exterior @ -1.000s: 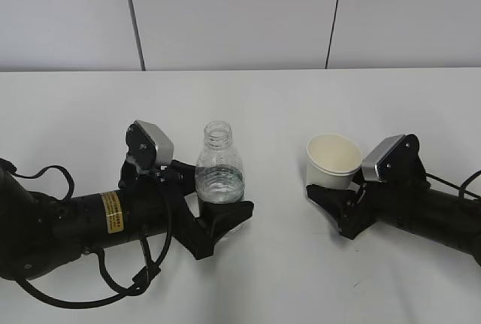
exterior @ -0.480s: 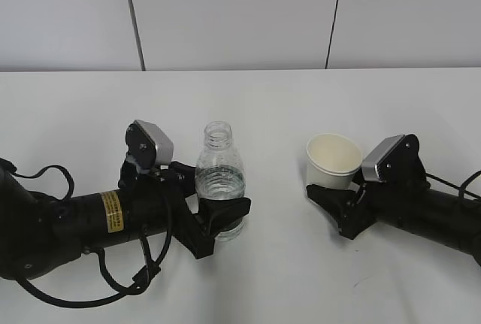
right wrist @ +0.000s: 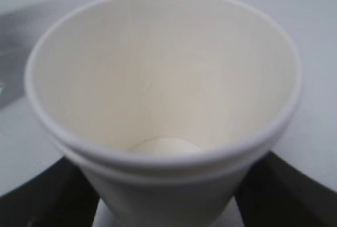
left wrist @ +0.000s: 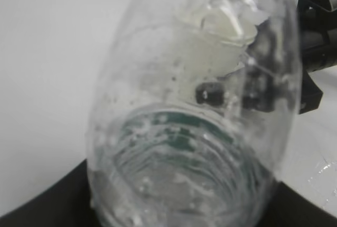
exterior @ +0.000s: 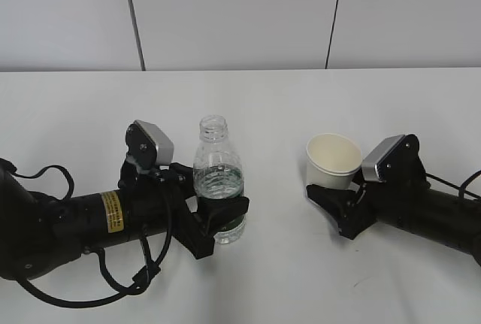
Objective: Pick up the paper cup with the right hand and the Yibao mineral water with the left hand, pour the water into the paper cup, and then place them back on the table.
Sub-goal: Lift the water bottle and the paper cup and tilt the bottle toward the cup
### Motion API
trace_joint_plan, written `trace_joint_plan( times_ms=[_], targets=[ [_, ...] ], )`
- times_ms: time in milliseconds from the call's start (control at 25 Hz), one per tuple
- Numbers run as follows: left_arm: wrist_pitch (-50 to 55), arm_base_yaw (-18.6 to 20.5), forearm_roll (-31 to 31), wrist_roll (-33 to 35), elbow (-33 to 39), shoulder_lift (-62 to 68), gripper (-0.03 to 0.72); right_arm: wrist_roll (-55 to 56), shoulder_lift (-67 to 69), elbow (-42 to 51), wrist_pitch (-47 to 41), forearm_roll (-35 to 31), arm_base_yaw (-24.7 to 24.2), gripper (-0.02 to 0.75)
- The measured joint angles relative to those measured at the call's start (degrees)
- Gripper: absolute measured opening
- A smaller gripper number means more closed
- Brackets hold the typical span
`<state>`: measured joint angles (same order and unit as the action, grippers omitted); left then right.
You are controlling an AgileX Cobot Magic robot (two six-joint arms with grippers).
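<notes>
The Yibao mineral water (exterior: 219, 174), a clear uncapped bottle with a green label, stands upright left of centre. My left gripper (exterior: 222, 216) is shut on its lower body. In the left wrist view the bottle (left wrist: 189, 106) fills the frame, with dark jaws at both bottom corners. The paper cup (exterior: 334, 160) is cream-white, empty and tilted slightly, at the right. My right gripper (exterior: 340, 205) is shut on its lower part. In the right wrist view the cup (right wrist: 163, 79) sits between the dark jaws, its inside dry. Cup and bottle are about a hand's width apart.
The white table (exterior: 285, 102) runs back to a grey panelled wall. Both black arms lie low over the table's front part, with a cable loop (exterior: 120, 283) below the left arm.
My left gripper's jaws closed onto the bottle, and the bottle shifted a little left. The right arm and cup have not moved.
</notes>
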<state>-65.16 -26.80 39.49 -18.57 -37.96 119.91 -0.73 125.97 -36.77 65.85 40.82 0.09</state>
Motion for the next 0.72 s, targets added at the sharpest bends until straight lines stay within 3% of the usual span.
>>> trace_joint_plan(
  times_ms=[720],
  targets=[
    [1.19, 0.0, -0.87, 0.76, 0.0, -0.56, 0.406, 0.0, 0.0, 0.0, 0.0, 0.74, 0.0, 0.548]
  ],
)
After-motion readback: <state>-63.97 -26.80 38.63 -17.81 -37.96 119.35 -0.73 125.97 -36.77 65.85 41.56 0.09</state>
